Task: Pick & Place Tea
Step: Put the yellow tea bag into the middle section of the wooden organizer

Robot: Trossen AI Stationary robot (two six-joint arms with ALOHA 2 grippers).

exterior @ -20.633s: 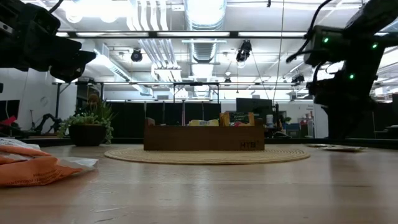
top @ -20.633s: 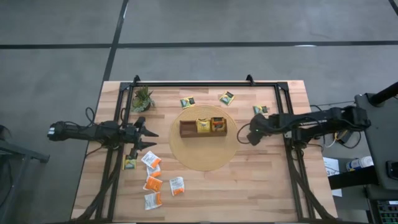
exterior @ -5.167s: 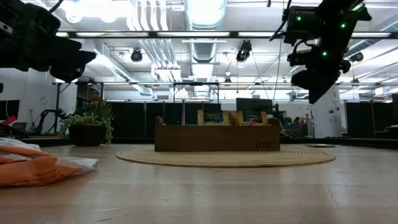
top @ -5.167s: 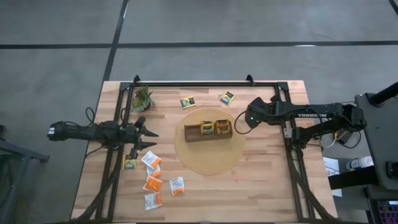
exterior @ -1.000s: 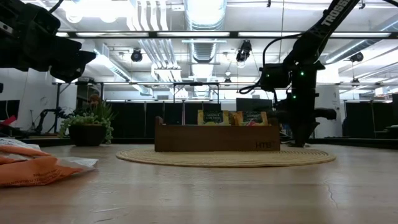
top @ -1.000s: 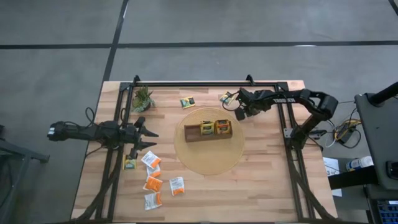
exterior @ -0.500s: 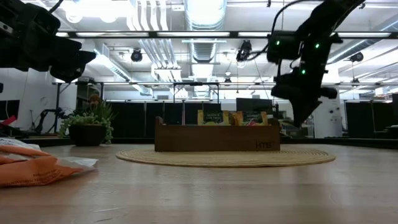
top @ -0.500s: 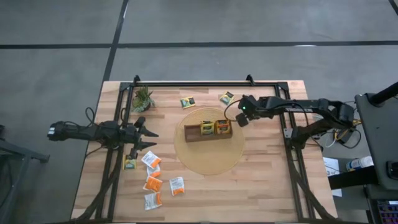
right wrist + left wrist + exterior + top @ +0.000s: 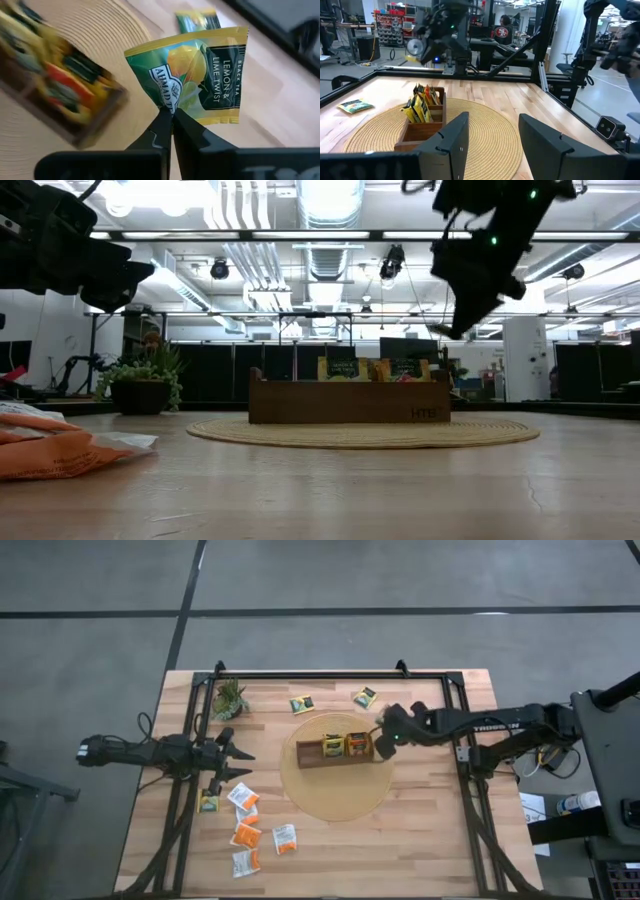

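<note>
Now the right gripper [image 9: 169, 116] pinches a sachet [image 9: 200, 75] (green and yellow, marked lemon and lime) above the tray's [image 9: 335, 748] right end on the round mat [image 9: 335, 790]. Well apart, the left gripper [image 9: 240, 762] hangs with fingers spread beside loose sachets [image 9: 248, 825].
</note>
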